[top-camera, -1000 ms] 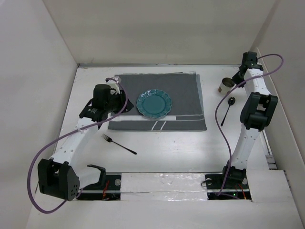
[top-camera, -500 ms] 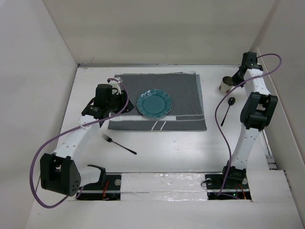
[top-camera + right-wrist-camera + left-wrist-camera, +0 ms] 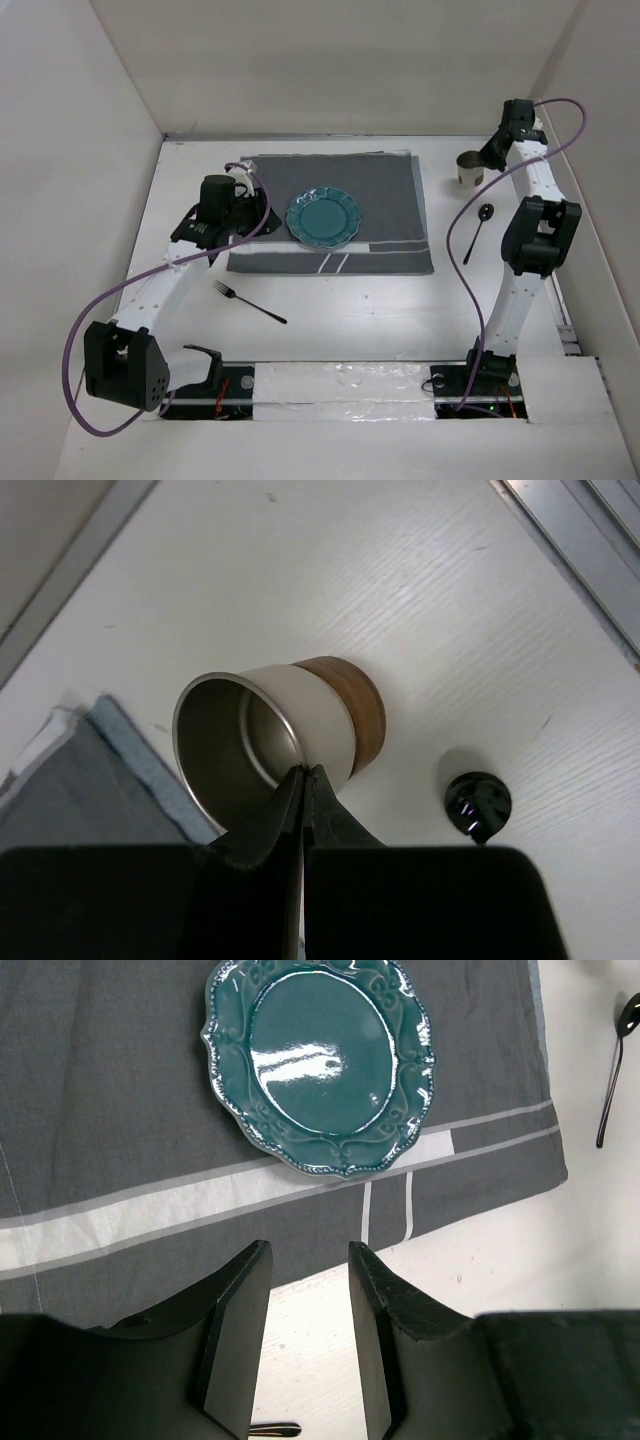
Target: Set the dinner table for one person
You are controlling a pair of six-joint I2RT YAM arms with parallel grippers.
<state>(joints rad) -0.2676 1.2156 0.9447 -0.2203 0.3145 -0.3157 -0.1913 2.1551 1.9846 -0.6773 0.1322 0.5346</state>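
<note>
Right gripper (image 3: 303, 776): your jaws are pinched shut on the rim of the steel cup with cream wall and brown base (image 3: 330, 715).
Left gripper (image 3: 305, 1345): your jaws stand apart, empty, above the near edge of the dark grey striped cloth placemat (image 3: 100, 1110).
Dinner table (image 3: 350, 300): large matte white surface beneath everything; the scalloped teal plate (image 3: 323, 217) lies on the placemat.

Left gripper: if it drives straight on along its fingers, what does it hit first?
Probably the striped grey placemat near its front edge, short of the teal plate. Depth is unclear; it might meet the white table just before it.
</note>
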